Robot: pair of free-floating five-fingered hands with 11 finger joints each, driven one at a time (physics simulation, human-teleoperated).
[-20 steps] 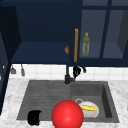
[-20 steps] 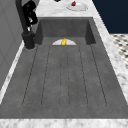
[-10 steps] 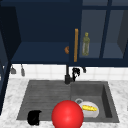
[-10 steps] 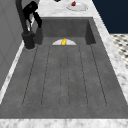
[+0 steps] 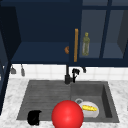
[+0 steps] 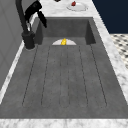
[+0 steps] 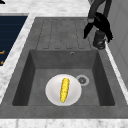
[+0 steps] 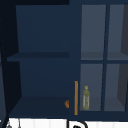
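Note:
My left hand (image 5: 34, 117) hangs low at the front left of the sink, over the front edge of the ribbed drainboard (image 5: 42, 96). Just to its right, a big red ball (image 5: 67, 115) covers the sink's front rim and part of a white plate (image 5: 92, 113). The plate (image 7: 51, 91) lies in the basin beside the drain, and a yellow corn cob (image 7: 64, 89) lies along its middle. From the left side the corn (image 6: 64, 41) peeks over the basin's near wall. A black bit at the top left corner of the right side view may be that hand (image 7: 1, 1).
A black faucet (image 5: 67, 75) stands behind the sink, its spout turned over the basin's corner (image 7: 100, 25). Above, the wall cabinet is open at left, with an orange handle (image 8: 76, 97), a greenish bottle (image 8: 86, 98) and a small orange thing (image 8: 66, 103). Marble counter surrounds the sink (image 6: 117, 65).

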